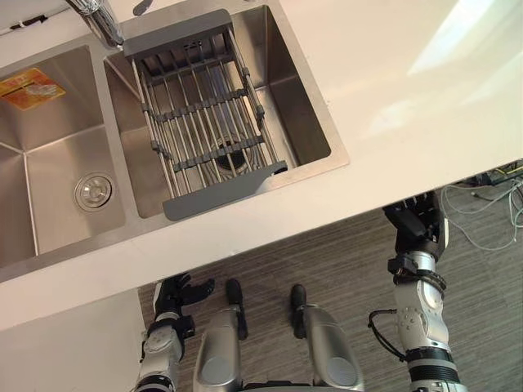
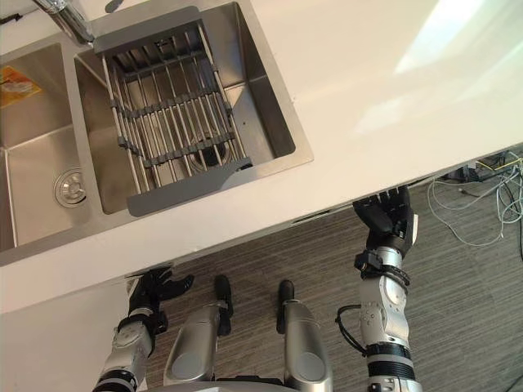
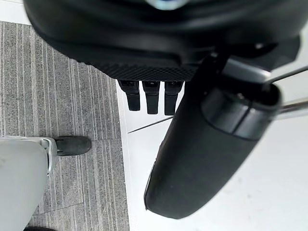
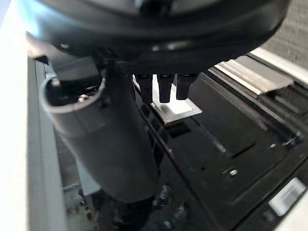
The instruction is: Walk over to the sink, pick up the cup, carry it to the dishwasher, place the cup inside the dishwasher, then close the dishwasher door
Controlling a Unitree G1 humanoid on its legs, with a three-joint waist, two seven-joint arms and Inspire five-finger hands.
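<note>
The steel double sink point(image 1: 315, 167) is set in a white counter point(image 1: 409, 98) below me. A grey drainer rack point(image 1: 204, 114) with bare bars lies across its right basin. My right hand point(image 1: 417, 220) hangs just under the counter's front edge, fingers relaxed and holding nothing. In the right wrist view its fingers point(image 4: 165, 89) point at a dark dishwasher panel point(image 4: 226, 159) with a small metal plate point(image 4: 175, 110). My left hand point(image 1: 176, 294) is low at the left, under the counter edge. It is open and empty, its thumb point(image 3: 202, 159) before a white cabinet front.
The left basin point(image 1: 57, 171) has a round drain point(image 1: 92, 190) and an orange sticker point(image 1: 31, 88). A chrome faucet point(image 1: 98, 20) stands behind the divider. Grey striped floor point(image 1: 343, 261) runs along the counter, with loose cables point(image 1: 490, 204) at the right.
</note>
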